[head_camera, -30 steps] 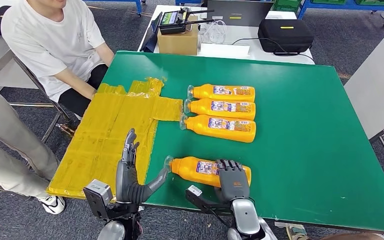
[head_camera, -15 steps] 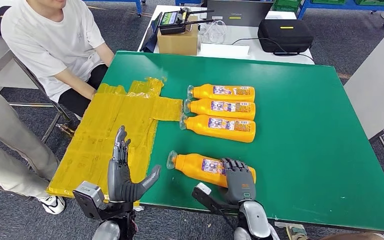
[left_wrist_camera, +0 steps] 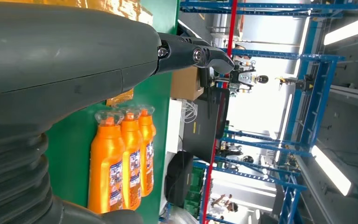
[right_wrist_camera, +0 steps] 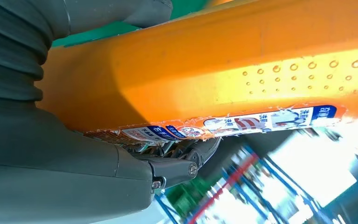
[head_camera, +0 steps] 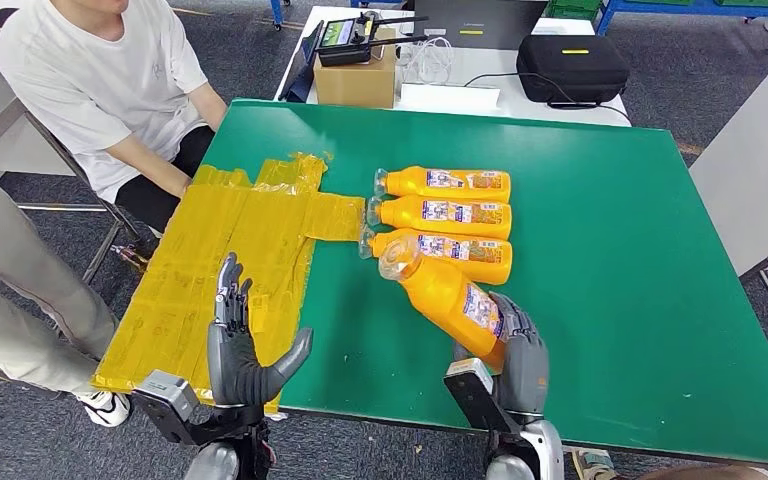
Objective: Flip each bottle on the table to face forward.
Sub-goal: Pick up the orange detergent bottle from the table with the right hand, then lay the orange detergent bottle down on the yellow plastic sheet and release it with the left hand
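Four orange bottles: three lying in a row [head_camera: 444,213] at frame centre, one raised bottle [head_camera: 444,296] gripped by right hand [head_camera: 516,352]; left hand [head_camera: 240,345] spread, empty, lower left.

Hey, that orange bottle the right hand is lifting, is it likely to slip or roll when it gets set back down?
The orange bottle looks smooth and glossy, so it may slip in the right hand. Its flattish sides, like those of the three bottles lying still on the table, suggest it will probably settle rather than roll.

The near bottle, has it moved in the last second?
Yes. The right hand has lifted the near bottle off the green table, its cap toward the three-bottle row.
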